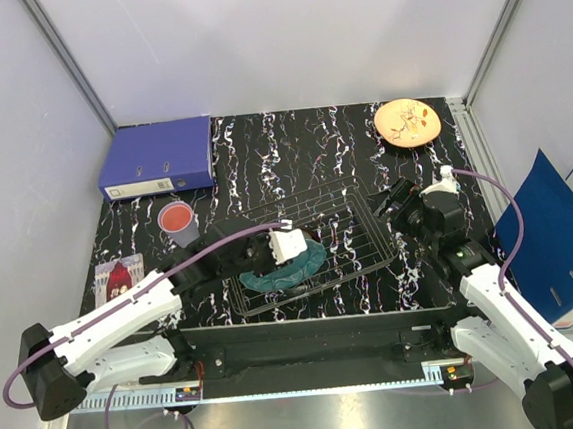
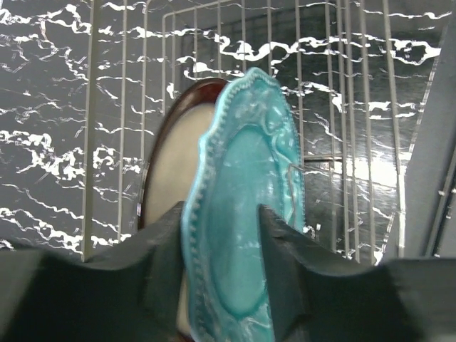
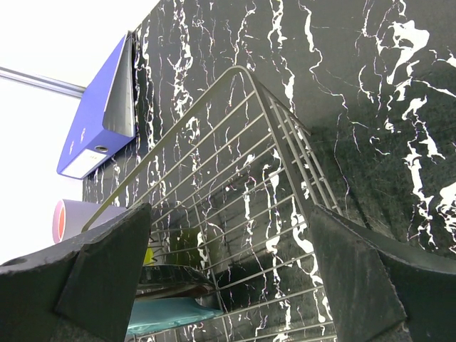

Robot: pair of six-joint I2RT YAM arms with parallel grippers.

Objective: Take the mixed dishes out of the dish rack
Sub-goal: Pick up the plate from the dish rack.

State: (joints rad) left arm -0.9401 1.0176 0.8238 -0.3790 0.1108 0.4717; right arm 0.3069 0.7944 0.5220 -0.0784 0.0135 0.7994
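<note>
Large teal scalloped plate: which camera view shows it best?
Left wrist: the large teal scalloped plate takes up the middle of the frame, its rim inside the left gripper. Top external shows it small, partly under that gripper; right wrist shows only a teal sliver.

The dish rack [image 1: 339,212] stands in the middle of the black marbled table [image 1: 290,144]. In its near left part lies the teal plate [image 1: 280,276], tilted, and the left gripper [image 1: 295,254] is directly over it. The right gripper [image 1: 381,204] is at the right edge of the rack. Left of the rack stands a lavender cup [image 1: 178,220], apart from it. Behind the rack to the left lies a blue ring binder [image 1: 158,157], and behind it to the right a peach plate [image 1: 409,121].
</note>
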